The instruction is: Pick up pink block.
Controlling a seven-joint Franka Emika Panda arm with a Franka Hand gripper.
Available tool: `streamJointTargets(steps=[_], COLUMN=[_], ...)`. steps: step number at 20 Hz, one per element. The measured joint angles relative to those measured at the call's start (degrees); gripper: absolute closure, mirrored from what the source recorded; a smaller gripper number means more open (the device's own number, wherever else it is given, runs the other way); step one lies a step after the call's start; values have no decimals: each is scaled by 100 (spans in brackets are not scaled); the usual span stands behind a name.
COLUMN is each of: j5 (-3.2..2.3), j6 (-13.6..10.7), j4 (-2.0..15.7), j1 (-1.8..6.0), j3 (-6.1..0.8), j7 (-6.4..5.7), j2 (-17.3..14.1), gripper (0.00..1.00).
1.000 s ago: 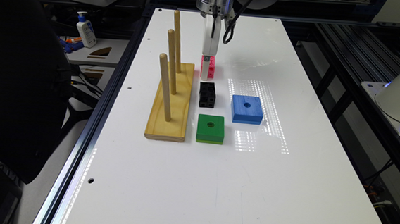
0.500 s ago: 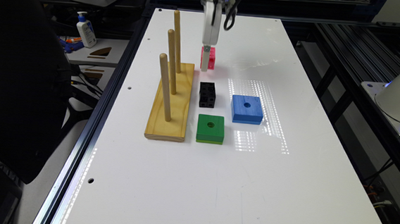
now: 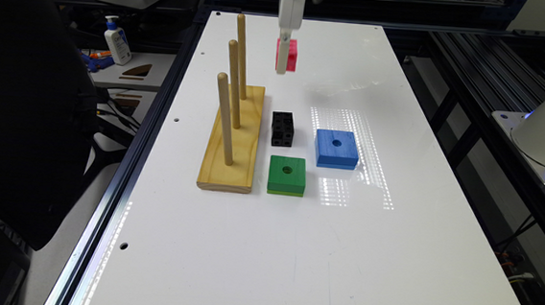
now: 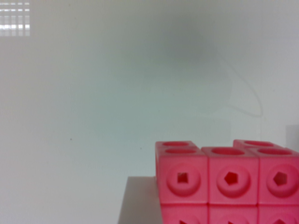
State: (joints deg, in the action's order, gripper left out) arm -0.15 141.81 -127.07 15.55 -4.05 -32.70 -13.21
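Above the far end of the white bench (image 3: 294,250): pink block (image 3: 290,53), lifted clear of the surface, partly covered by the white gripper (image 3: 284,57) that comes down across its front; the arm above is cut off by the top edge of the exterior view. Grip: the block hangs in the gripper, so the fingers are closed on it, though in the exterior view they cannot be told apart. Wrist view: pink block (image 4: 229,179) close up and cut off at the picture's edges, glossy plastic, built of small cubes snapped together, each face with a raised round ring and a small hole; a pale grey slab beside it, too blurred to name; a soft shadow on the bench behind. Bench items, exterior view: wooden base (image 3: 232,142), pale pine, long and flat, carrying three upright round pegs (image 3: 228,96) in a row; black cube (image 3: 282,128), same snap-together build, just beside the base; green block (image 3: 287,174), square and flat with a centre hole, near the cube on the viewer's side; blue block (image 3: 336,149), same shape, toward the exterior view's right of the cube. Bench surface smooth and glossy, with a grid of light reflections near the blue block. Off the bench at the exterior view's left: white pump bottle (image 3: 117,40) on a side table, and a dark mass whose form is hard to make out.
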Motion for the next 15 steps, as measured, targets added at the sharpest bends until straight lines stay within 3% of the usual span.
streamJointTargets(steps=[5,11,15], j5=[0,3,3], j6=[-79,-533,-597], j4=[-3,12,10], j1=[0,0,-1], j3=[0,-2,-2], j7=[0,0,0], j2=[100,575,634], gripper=[100,100,100])
